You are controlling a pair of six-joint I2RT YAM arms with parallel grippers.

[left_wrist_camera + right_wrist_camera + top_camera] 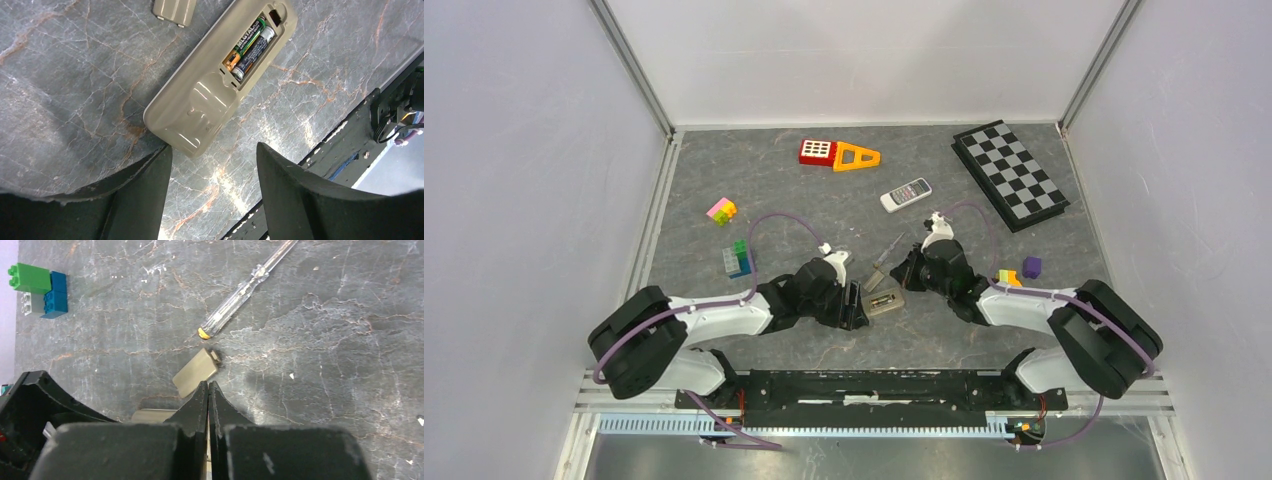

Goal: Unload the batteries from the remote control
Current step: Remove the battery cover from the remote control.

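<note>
White arms (pixel 724 315), blk claws (pixel 214 147) (pixel 208 386), cables (pixel 774 217) prob. purple

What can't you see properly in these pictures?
- Top view: the remote looks tiny, and its batteries are too small to see clearly there.
- Left wrist view: the cover piece is cut off by the top edge.
- Right wrist view: the shut right hand hides most of the remote, and the clear stick runs off the top edge.
</note>
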